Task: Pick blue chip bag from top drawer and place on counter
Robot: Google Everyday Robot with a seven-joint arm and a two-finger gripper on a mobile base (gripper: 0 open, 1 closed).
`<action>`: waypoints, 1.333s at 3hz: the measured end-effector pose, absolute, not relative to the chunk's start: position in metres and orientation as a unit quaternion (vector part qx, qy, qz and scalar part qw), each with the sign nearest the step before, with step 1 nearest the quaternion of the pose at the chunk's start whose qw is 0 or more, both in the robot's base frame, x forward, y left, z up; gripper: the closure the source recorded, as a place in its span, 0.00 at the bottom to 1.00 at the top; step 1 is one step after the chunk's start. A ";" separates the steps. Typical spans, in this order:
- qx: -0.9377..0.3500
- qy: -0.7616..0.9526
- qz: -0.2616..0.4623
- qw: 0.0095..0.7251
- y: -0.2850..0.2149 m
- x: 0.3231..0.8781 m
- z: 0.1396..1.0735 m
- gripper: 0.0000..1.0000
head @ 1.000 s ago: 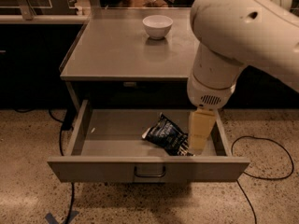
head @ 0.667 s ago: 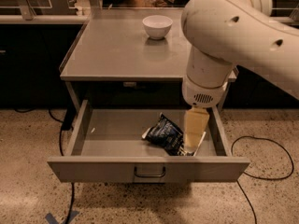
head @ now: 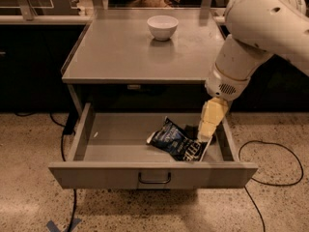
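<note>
Blue chip bag [head: 175,140] lies where it lay a second ago, on the floor of the top drawer [head: 120,141], right of centre and towards the front panel. What has shifted is the arm [head: 251,37]: its bulky housing is now further right, off the counter's middle. The gripper [head: 203,138] is a touch lower at the bag's right end.

Bag: crumpled dark foil, white lettering, pale sealed edges. Judged very light, soft and air-filled. It will crush and crackle, and the contents break easily. The foil looks slick, so a pinch on a flat face may slide. The best hold seems to be a crimped seam or raised fold at the right end, nearest the gripper, pinched rather than squeezed through the body.

Gripper: pale yellow, pointing down into the drawer's right half, tip at the bag's right edge. It is touching or just above the bag; contact is not certain. Open or clamped: cannot tell from this angle, and no hold on the bag is confirmed.

Outward: drawer pulled well out, its right wall just beside the gripper, so little sideways room. Counter [head: 130,47] directly above, white bowl [head: 162,26] near its back. The front part looks the likely set-down, well apart from the bowl.
</note>
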State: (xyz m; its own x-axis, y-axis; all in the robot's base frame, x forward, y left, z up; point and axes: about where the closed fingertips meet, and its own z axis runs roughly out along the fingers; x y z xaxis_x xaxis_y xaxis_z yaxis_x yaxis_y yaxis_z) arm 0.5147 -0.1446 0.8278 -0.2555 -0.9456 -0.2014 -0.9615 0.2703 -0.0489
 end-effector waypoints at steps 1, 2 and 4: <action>-0.585 0.799 0.077 0.114 -0.159 0.530 0.821 0.00; -0.586 0.799 0.077 0.114 -0.159 0.530 0.821 0.00; -0.610 0.783 0.090 0.082 -0.137 0.518 0.788 0.00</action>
